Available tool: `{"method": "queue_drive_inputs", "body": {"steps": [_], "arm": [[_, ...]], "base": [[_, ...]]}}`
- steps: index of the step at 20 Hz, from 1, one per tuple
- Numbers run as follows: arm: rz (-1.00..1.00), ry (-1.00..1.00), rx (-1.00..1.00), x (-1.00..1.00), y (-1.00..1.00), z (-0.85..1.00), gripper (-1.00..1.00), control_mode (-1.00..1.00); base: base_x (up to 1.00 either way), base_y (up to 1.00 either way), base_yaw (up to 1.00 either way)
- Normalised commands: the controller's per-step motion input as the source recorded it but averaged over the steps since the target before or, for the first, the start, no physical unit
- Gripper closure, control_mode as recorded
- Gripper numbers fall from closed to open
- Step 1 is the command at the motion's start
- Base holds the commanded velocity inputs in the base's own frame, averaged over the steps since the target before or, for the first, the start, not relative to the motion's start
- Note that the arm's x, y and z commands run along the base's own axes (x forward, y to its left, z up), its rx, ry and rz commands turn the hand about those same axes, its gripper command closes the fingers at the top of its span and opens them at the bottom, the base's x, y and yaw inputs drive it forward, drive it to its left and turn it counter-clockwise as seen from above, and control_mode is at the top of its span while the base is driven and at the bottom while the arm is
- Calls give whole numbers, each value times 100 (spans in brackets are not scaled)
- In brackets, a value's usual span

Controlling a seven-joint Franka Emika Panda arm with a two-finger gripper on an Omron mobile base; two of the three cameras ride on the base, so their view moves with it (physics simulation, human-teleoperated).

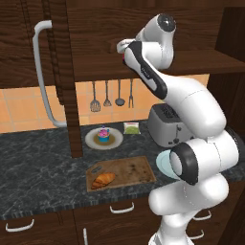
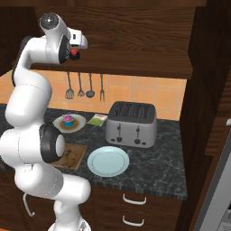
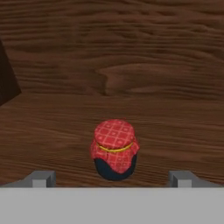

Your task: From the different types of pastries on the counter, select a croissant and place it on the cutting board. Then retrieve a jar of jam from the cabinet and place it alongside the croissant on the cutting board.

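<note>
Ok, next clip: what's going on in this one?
The robot arm is reaching up into the open wall cabinet for the jar of jam. Its gripper is open, with the jar standing on the shelf ahead of the fingertips and not yet gripped. Down on the counter, the croissant already lies on the cutting board, while the pink-frosted cupcake sits on its plate behind it.

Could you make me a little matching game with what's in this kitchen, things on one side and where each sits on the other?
Things:
1. croissant
2. cupcake
3. jam jar
4. toaster

Places:
A. on the cabinet shelf
B. on the cutting board
C. on the counter, behind the pale blue plate
D. on a small round plate

Pairs: 1-B, 2-D, 3-A, 4-C
</note>
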Motion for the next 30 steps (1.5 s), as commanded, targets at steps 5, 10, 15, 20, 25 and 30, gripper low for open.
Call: {"method": "queue_drive_inputs", "body": {"steps": [5, 10, 15, 20, 25, 30], "arm": [[0, 0, 0, 58, 0, -20, -100, -100], [0, 0, 0, 15, 0, -7, -100, -100], [0, 0, 0, 13, 3, -5, -100, -100], [0, -1, 0, 39, 14, -31, -100, -100], [0, 0, -1, 28, 24, -39, 100, -100], [0, 1, 2, 4, -3, -13, 100, -100]], "base": [[0, 0, 0], [0, 0, 0], [0, 0, 0], [0, 0, 0], [0, 0, 0], [0, 0, 0]]}}
